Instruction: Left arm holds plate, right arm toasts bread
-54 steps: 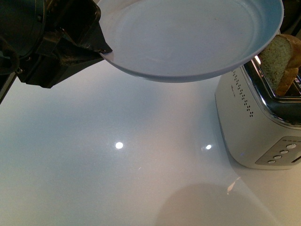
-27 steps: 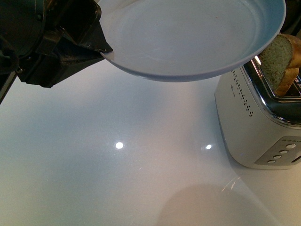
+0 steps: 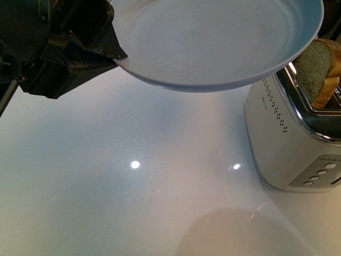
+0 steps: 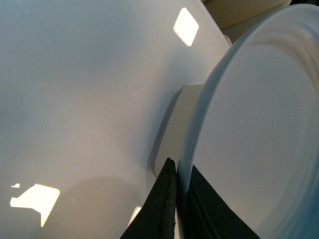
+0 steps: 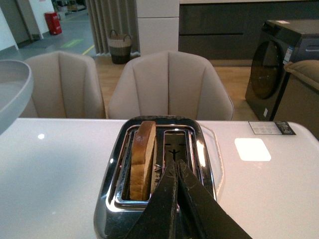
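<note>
My left gripper (image 3: pixel 118 56) is shut on the rim of the pale blue-grey plate (image 3: pixel 213 37) and holds it in the air, tilted, above the white table. In the left wrist view the gripper (image 4: pixel 179 172) pinches the plate's edge (image 4: pixel 259 129). The bread (image 3: pixel 315 69) stands upright in a slot of the silver toaster (image 3: pixel 290 138) at the right, just under the plate's rim. In the right wrist view the bread (image 5: pixel 143 159) sits in one slot of the toaster (image 5: pixel 114 199). My right gripper (image 5: pixel 175 167) is shut and empty above the other slot.
The white table (image 3: pixel 133 202) spreads below the plate. Beige chairs (image 5: pixel 169 84) stand beyond the table's far edge. The plate's rim (image 5: pixel 12 94) shows beside the toaster in the right wrist view.
The plate has shifted very slightly. Nothing else has visibly moved.
</note>
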Robot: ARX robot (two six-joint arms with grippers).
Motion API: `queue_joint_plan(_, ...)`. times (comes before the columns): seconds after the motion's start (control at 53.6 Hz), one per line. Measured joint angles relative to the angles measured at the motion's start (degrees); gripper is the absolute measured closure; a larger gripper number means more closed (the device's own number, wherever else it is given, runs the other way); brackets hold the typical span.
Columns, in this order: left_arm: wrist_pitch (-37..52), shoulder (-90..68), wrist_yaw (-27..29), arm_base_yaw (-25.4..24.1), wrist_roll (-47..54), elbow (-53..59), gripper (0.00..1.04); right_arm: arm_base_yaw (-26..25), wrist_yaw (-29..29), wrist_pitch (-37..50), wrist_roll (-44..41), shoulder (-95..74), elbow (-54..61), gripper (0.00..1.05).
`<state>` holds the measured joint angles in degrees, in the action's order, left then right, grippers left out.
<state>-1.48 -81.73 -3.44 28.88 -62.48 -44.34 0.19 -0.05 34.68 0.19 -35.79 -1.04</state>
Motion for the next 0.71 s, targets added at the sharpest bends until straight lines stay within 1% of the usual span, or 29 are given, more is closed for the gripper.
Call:
queue_joint_plan(0.523, 0.0, 0.0, 0.0, 0.0, 0.0, 0.0, 1.02, 0.0, 0.0, -16.2, 0.0, 17.3, 0.0, 1.03)
queue_joint_plan(0.709, 0.0, 0.0, 0.0, 0.0, 0.0, 0.0, 1.02, 0.0, 0.0, -19.4, 0.0, 20.5, 0.0, 1.03)
